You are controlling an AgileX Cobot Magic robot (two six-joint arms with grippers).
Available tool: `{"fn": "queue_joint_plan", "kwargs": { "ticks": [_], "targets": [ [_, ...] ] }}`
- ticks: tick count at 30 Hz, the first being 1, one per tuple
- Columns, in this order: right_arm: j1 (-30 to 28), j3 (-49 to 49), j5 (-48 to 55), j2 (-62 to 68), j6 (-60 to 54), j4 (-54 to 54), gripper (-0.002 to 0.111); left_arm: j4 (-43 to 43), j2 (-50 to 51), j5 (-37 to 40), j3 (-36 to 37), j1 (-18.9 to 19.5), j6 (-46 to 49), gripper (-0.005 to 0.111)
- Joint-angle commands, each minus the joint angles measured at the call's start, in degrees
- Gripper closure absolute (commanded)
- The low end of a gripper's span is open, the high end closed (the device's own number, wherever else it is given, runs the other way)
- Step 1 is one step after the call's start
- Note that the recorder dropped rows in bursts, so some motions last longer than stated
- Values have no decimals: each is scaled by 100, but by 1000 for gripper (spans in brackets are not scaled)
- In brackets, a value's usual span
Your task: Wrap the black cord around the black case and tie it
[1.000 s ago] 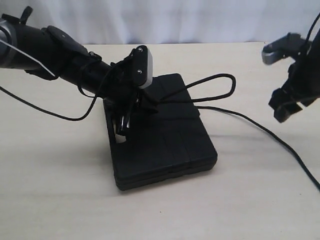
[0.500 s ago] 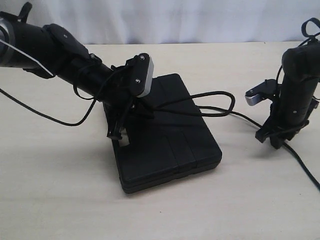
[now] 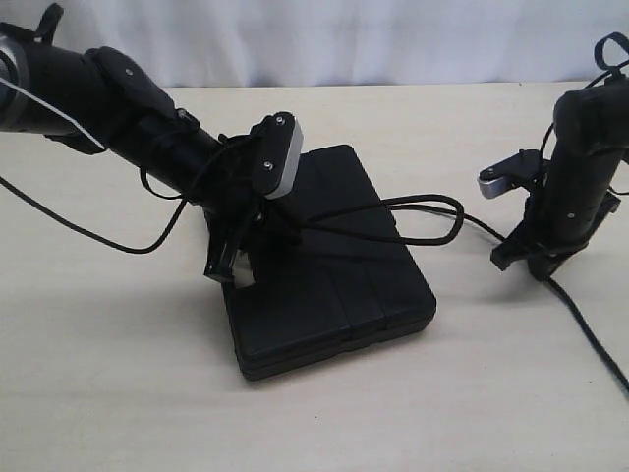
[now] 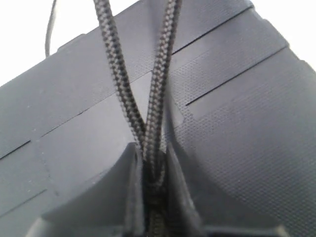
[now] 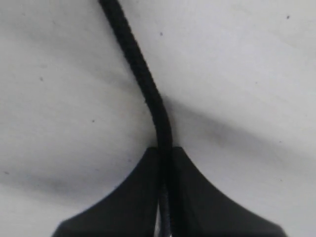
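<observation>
The black case [image 3: 334,285] lies flat on the table, its handle slot under my left arm. The black cord [image 3: 432,202] runs as a long narrow loop from the lid off the case's right side, then trails across the table to the lower right. My left gripper [image 3: 292,228] hovers low over the lid, shut on two strands of the cord [image 4: 160,84] that meet between its tips [image 4: 153,158] above the case [image 4: 237,123]. My right gripper [image 3: 539,267] points down at the table right of the case, shut on a single strand of the cord [image 5: 143,79] at its tips [image 5: 165,150].
The left arm's thin smooth cable [image 3: 98,236] sags over the table at the left. The pale wooden table [image 3: 118,393] ends at a white backdrop [image 3: 373,39] behind.
My right arm has come down from a raised pose to the table and now stands shut on the cord. The case has shifted slightly right, and the cord loop has flattened.
</observation>
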Motion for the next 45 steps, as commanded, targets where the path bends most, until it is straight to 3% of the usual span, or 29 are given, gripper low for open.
{"fn": "queue_joint_plan", "kwargs": {
  "ticks": [1,7,19,23,28,34,38,45],
  "targets": [
    [-9,-411,303,-161,-571,1576,104,361,-57,90,-37,-10,179,107],
    [-9,-1126,523,-214,-895,4064,104,1119,-57,-781,-37,-36,179,107],
    [-9,-1792,109,-152,-426,4576,104,3517,-69,-2784,-37,-915,179,107],
    [-9,-1792,-343,174,317,3732,95,3587,-85,-2935,-37,-939,179,107],
    [-9,-1792,-202,515,714,2528,62,3576,-82,-2937,-37,-939,179,107],
    [-9,-2000,879,411,1404,984,65,3521,-82,-2885,-37,-939,169,107],
    [2,-1855,1111,444,1430,975,65,3531,-82,-2885,-37,-939,170,107],
    [129,-1180,539,444,1597,1004,65,3531,-71,-2885,-37,-939,170,107]
  ]
}}
